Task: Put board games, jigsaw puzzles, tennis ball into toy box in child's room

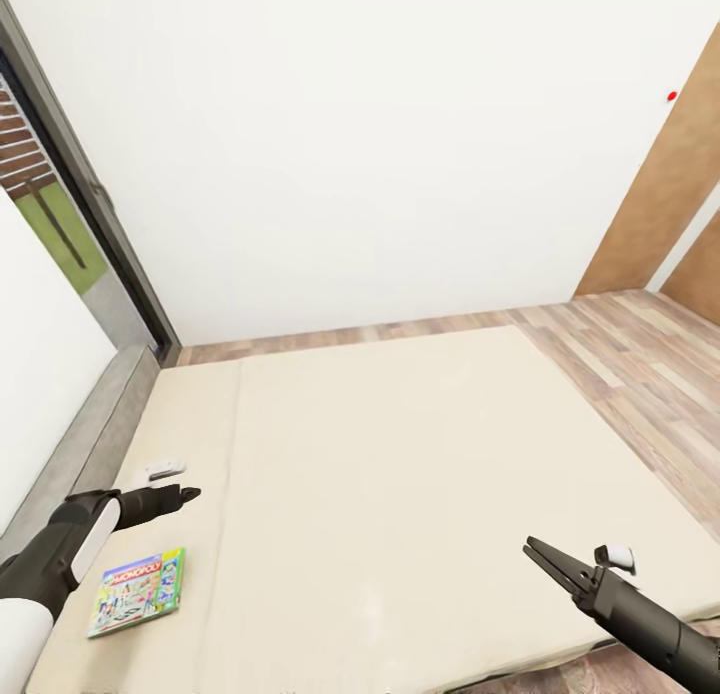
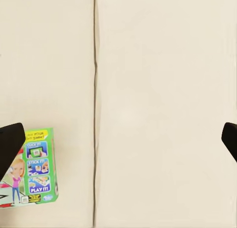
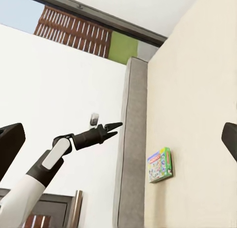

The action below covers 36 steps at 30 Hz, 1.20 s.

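A green board game (image 1: pixel 137 592) lettered "MONOPOLY" lies flat on the bed (image 1: pixel 400 474) just below the left gripper (image 1: pixel 190 494), fingers spread apart, while the right gripper (image 1: pixel 535 552) hovers well apart, slightly parted.

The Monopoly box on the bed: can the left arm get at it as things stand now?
Probably yes. The Monopoly box lies flat on the bed, beside the left gripper, with bare mattress between them; the gripper's jaws are already open.
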Motion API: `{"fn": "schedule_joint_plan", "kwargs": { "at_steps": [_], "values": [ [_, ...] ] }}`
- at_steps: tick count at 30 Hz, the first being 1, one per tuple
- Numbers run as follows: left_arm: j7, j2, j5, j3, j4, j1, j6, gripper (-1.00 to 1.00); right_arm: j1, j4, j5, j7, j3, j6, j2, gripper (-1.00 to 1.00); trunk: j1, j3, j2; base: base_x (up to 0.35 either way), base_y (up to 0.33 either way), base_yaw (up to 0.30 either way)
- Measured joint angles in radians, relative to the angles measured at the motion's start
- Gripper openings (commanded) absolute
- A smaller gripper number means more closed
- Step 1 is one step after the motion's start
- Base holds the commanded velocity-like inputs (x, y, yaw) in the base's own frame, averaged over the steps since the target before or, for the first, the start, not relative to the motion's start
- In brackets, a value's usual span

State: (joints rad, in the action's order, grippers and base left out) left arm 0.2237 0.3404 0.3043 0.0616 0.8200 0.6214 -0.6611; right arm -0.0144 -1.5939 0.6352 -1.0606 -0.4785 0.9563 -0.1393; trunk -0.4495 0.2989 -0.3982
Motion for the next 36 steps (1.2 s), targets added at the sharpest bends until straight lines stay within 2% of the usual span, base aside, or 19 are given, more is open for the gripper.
{"fn": "schedule_joint_plan", "kwargs": {
  "at_steps": [18, 36],
  "values": [
    [0.0, 0.001, 0.002, 0.005, 0.0, -0.001, 0.0, 1.0, 0.001, 0.001, 0.0, 0.003, 0.001, -0.002, -0.002, 1.0, 0.0, 0.027, 0.0, 0.0, 0.0, 0.137],
    [0.0, 0.002, 0.002, 0.004, 0.0, -0.001, -0.001, 1.0, 0.0, 0.001, 0.0, 0.004, 0.0, -0.002, 0.0, 1.0, 0.0, 0.041, 0.0, 0.0, 0.0, 0.015]
  ]
}}
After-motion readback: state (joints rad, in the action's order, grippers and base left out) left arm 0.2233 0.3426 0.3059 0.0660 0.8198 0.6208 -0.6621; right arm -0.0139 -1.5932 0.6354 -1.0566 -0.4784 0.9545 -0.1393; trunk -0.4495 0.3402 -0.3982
